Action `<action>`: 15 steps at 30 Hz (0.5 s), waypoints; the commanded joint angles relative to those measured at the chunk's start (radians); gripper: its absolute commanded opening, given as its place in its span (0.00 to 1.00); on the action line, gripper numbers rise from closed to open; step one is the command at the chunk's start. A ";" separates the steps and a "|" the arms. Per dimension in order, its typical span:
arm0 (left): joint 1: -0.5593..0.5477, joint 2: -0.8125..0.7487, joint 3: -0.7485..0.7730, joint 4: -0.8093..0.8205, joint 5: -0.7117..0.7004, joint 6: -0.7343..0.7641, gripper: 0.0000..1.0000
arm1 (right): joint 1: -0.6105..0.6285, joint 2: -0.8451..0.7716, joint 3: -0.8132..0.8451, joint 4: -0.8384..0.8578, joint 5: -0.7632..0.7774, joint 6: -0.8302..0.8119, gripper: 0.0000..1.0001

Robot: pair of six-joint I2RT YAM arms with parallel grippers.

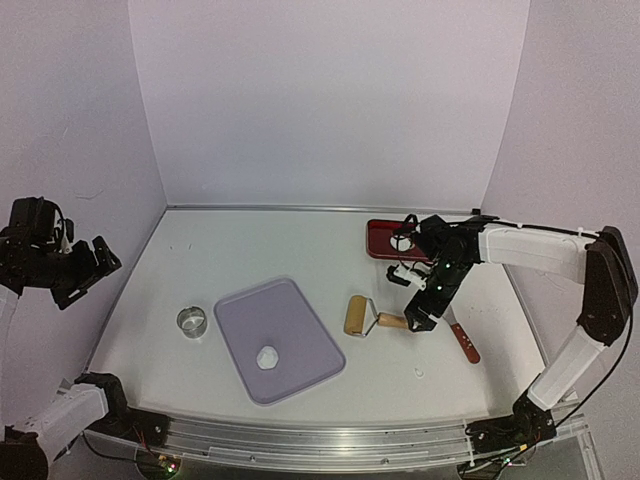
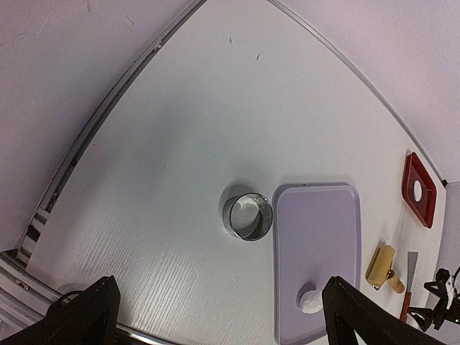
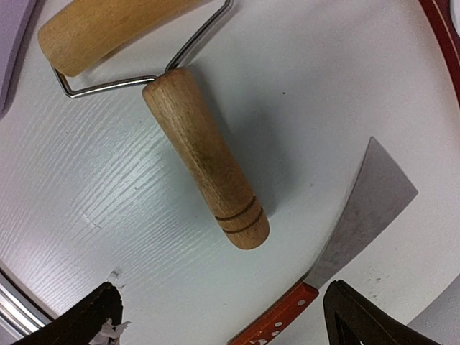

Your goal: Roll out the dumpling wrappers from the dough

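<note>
On the board, near its front edge: a small dough lump. Just right of the board, the roller, its handle under the right gripper, released, grasping nothing. Far left, raised off the table, the left gripper, likewise released. Beside the board's left edge, a ring cutter.

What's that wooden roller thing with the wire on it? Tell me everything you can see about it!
The wooden roller has a short, thick pale-wood barrel joined by a bent metal wire frame to a rounded wooden handle with two dark grooves near its end. It lies flat on the white table, just right of the purple board. The open right gripper hovers over the handle's end, and only the table seems to touch it.
</note>
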 commanded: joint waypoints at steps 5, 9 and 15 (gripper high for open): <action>-0.002 0.028 -0.004 0.029 -0.009 -0.002 1.00 | 0.004 0.131 0.024 0.030 -0.081 -0.138 0.86; -0.002 0.038 -0.003 0.027 -0.019 -0.007 1.00 | 0.004 0.167 0.021 0.067 -0.057 -0.159 0.79; -0.002 0.036 -0.003 0.025 -0.028 -0.015 1.00 | 0.003 0.205 0.028 0.106 -0.050 -0.124 0.58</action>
